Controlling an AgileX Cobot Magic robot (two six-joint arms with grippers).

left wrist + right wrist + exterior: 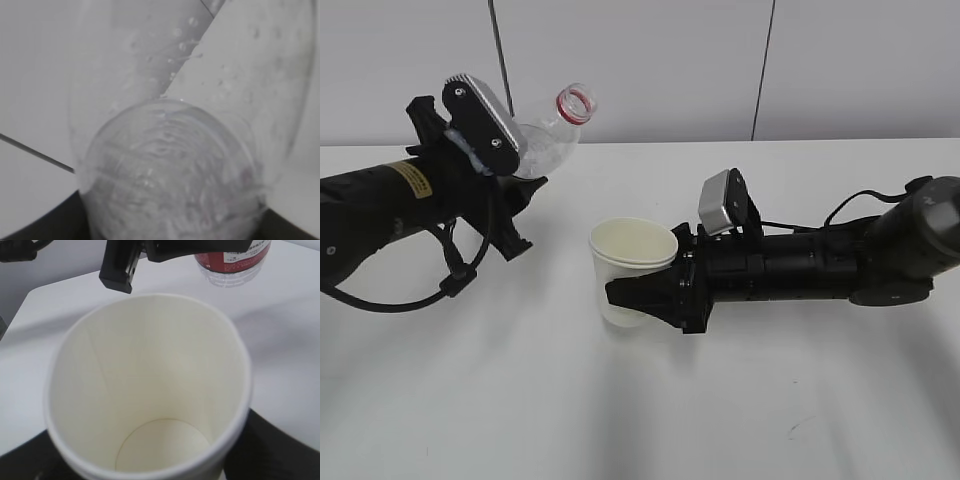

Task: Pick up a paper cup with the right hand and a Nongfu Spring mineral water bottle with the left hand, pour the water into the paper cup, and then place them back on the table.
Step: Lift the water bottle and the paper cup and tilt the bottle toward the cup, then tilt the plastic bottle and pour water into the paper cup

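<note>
The jaws of the right hand [638,296] are pinching the paper cup [632,270] from both sides, low on its wall, and are holding it upright near the middle of the table [620,420]. In the right wrist view the cup's inside is looking dry; no water is lying on its bottom. The jaws of the left hand [520,205] are pressing on the body of the Nongfu Spring mineral water bottle [548,135], which is raised above the table, left of the cup and apart from it. The bottle is tilting, its open mouth with the red ring pointing up and to the right. Through the left wrist view only drops are showing on the clear wall; how much water is inside, the pictures are not telling.

The pouring is probably just beginning. To do it well, the left arm should be bringing the bottle's mouth over the cup's opening before tilting it further, because now the mouth is standing to the left of the rim. The tilting should be slow, so that the stream is falling inside the cup, and the right hand should be keeping the cup level and not squeezing it, since thin paper is deforming easily
</note>
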